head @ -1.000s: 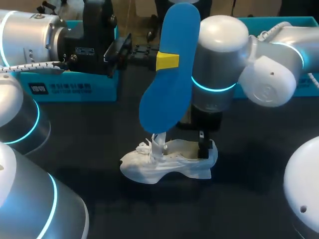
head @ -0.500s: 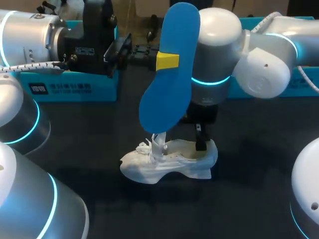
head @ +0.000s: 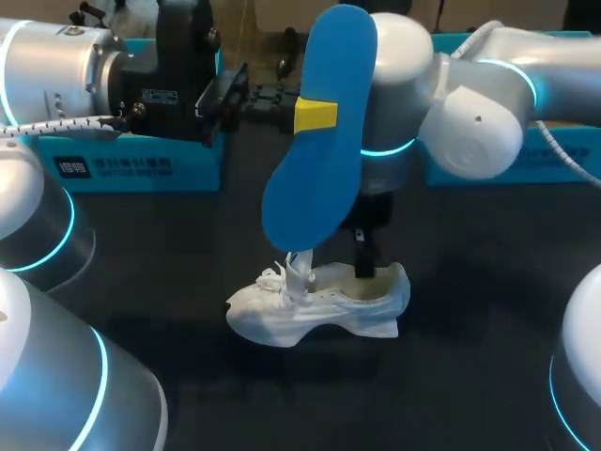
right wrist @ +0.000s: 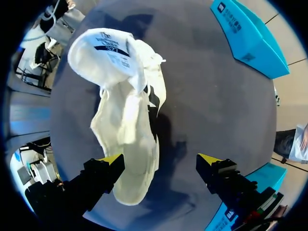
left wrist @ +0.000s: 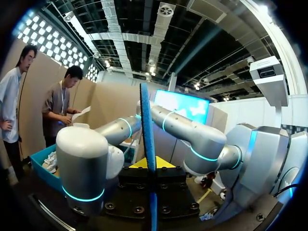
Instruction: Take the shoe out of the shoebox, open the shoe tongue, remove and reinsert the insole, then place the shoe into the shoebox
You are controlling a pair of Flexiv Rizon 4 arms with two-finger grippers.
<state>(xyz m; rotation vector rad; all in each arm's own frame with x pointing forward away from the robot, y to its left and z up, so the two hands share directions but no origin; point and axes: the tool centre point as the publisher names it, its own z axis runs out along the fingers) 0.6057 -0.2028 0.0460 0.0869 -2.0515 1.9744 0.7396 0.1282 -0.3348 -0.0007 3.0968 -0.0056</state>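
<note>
**Blue insole held aloft, white shoe out on the table**

A flat blue foam insole (head: pixel 319 141) is clamped upright between the yellow-tipped fingers of the left gripper (head: pixel 315 115), well above the dark table (head: pixel 188 263). The white lace-up shoe (head: pixel 319 305) is set on its sole on the table, outside both boxes, with its tongue lifted. The right gripper (right wrist: pixel 160 160) is held at the shoe's heel end, its fingers spread wide and nothing gripped. A left teal cardboard shoebox (head: pixel 141 164) and a right teal cardboard shoebox (head: pixel 545 167) are seen along the far side. Their contents are hidden by the arms.
</note>
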